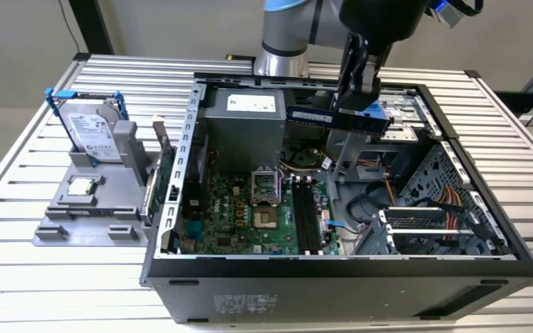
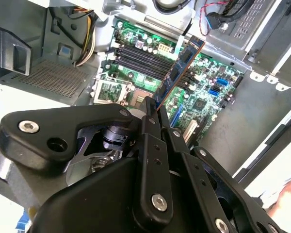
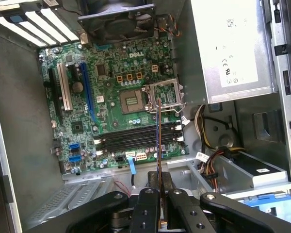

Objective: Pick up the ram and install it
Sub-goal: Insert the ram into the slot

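Pinching the ram (image 1: 318,116) near its middle, the gripper (image 1: 355,103) holds it up over the open computer case (image 1: 341,291), above the memory slots (image 3: 136,138). Probably light, stiff, but fragile: grab the edges, not the chips.

Ribbed silver aluminium-slat table (image 1: 44,291) — one, evenly lit. Plain pale grey wall (image 1: 174,28) behind. Black upright post (image 1: 92,26) — exterior view's left.

Ram (image 3: 158,145) gripped middle — hidden between fingers (image 3: 146,211); arm (image 1: 285,35) cropped.
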You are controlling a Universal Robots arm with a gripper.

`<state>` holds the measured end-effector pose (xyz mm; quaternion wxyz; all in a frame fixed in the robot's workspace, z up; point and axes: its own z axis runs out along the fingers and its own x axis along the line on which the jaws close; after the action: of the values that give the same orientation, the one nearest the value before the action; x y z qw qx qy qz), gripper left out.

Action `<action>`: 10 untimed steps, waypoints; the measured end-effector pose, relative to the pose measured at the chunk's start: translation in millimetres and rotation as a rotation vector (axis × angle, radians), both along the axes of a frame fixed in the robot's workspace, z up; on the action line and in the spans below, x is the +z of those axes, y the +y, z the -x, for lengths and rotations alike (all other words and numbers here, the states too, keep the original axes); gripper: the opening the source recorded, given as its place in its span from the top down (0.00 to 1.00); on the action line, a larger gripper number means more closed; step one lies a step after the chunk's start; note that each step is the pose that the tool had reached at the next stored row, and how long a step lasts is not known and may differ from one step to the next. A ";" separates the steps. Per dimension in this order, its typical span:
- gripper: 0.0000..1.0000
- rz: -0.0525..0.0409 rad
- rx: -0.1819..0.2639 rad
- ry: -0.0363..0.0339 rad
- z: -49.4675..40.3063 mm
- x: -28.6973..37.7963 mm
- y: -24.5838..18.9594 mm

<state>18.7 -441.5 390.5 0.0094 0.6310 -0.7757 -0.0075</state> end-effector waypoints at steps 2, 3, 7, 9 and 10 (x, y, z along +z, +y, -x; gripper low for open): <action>1.00 -0.0001 -0.009 0.0000 0.0 0.0 0.0; 1.00 -0.0003 -0.015 -0.0001 0.0 -0.1 0.0; 1.00 -0.0002 -0.036 -0.0001 0.0 -0.1 0.0; 1.00 -0.0001 -0.046 0.0000 0.0 -0.1 0.0; 1.00 -0.0001 -0.052 0.0000 0.0 -0.1 0.0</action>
<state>18.7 -441.4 390.4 0.0092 0.6107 -0.7918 -0.0078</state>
